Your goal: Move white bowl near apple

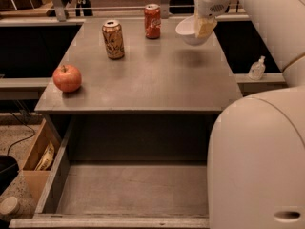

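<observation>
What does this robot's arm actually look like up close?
The arm is smooth, rounded, off-white shells with small dark oval recesses and no visible cables. Its gripper, over the table's far right at the white bowl, has a tan finger pad.

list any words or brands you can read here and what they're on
nothing reads clearly.
red can: white script, too blurred.
tan can: markings too blurred.
small bottle: too small.
white bowl, held by the gripper at the table's far right: plain.
</observation>
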Robot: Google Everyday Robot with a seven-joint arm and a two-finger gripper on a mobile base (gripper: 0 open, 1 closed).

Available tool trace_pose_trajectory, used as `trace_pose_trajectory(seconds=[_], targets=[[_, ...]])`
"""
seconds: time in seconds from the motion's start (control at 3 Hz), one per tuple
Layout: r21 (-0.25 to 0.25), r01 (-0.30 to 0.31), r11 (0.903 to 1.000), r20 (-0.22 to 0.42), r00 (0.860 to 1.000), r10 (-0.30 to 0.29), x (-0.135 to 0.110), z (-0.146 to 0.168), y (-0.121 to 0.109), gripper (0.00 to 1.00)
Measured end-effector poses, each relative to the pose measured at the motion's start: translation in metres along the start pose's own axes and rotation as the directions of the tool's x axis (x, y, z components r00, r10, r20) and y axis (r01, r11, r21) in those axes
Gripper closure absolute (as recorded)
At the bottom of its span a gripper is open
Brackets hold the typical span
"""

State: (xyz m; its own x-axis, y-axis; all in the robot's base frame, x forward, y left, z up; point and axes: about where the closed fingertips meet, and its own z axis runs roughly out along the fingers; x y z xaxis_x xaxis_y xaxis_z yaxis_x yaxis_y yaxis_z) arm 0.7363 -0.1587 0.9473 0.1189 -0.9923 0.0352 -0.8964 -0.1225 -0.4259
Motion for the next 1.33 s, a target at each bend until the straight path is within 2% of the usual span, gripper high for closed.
trace_pose_trajectory(seconds=[0.33, 0.67, 1.0, 1.33], targets=[[0.041, 0.031, 0.9987, 0.043, 0.999, -0.032, -0.006, -0.018, -0.008, 1.00], [0.063, 0.071, 0.9955, 0.179, 0.980, -0.081, -0.013, -0.035, 0.003, 1.00], [0.070, 0.106, 0.9919, 0.386, 0.914, -0.125, -0.029, -0.057, 0.033, 1.00], [0.070, 0.124, 0.9898, 0.570, 0.809, -0.142, -0.050, -0.078, 0.065, 1.00]])
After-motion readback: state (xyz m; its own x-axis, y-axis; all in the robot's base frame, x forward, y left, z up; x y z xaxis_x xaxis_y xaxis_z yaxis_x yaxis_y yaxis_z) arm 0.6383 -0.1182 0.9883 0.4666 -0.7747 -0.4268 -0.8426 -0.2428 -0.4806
